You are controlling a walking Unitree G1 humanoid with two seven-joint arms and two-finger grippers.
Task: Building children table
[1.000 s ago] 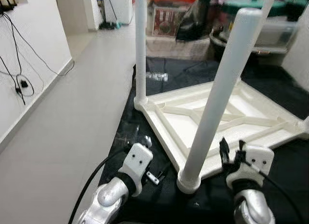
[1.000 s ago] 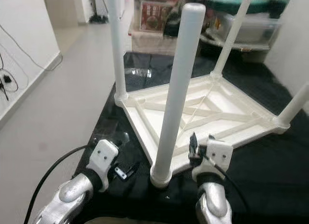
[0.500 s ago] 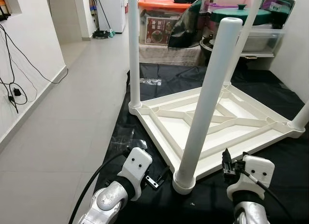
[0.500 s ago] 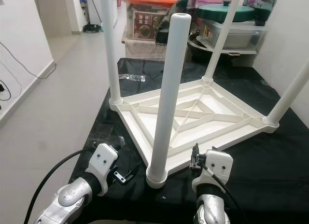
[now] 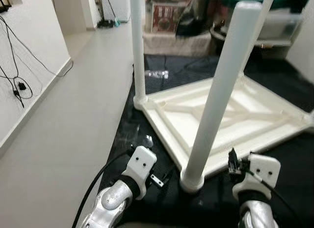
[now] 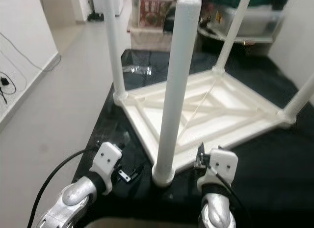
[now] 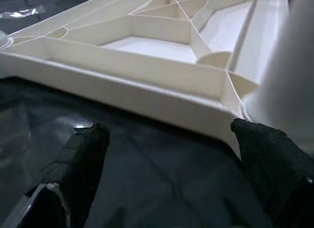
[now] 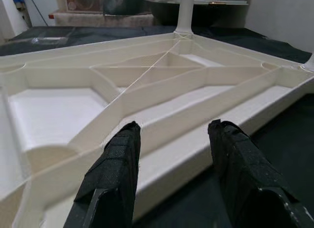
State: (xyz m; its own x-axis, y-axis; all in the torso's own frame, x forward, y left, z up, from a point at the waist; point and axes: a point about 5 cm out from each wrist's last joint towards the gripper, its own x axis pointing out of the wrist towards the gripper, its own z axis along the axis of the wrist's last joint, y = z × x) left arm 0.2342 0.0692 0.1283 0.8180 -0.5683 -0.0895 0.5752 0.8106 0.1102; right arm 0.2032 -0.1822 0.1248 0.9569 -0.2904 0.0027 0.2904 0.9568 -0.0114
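Observation:
A white children's table [image 5: 230,117] lies upside down on a black sheet [image 5: 147,115], its legs pointing up. The nearest leg [image 5: 218,90] stands in its corner socket [image 5: 193,181] right in front of me. My left gripper [image 5: 158,179] hovers low over the sheet just left of that socket, open, with the table's rim [image 7: 147,75] ahead of its fingers [image 7: 78,159]. My right gripper [image 5: 234,161] is open just right of the socket, facing the ribbed underside [image 8: 162,75], fingers [image 8: 117,174] apart and empty. Another leg [image 5: 138,46] rises at the far left corner.
Grey floor tiles [image 5: 64,115] run along the left, beside a white wall with hanging cables [image 5: 19,85]. Storage boxes and a dark pot [image 6: 230,21] crowd the back. Clear plastic wrap [image 5: 157,74] lies on the sheet behind the table, and more [image 5: 140,139] near my left wrist.
The whole picture has shifted and blurred slightly as my head camera moved. Both grippers keep their places beside the nearest leg's socket.

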